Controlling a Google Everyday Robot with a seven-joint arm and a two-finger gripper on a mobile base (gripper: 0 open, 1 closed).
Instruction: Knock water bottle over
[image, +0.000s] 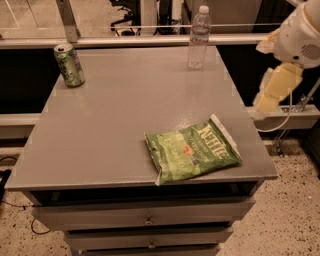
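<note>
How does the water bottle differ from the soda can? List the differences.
The water bottle is clear and taller; the soda can is green and shorter. The bottle stands back right, the can back left. Both are upright on the table. The gripper hangs beyond the table's right edge, touching neither.

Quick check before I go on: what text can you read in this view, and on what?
"KETTLE": on the green chip bag; its smaller print is too blurred to read.
green can: markings unreadable.
water bottle: label band unreadable.
gripper, off the right side of the table: no text seen.
</note>
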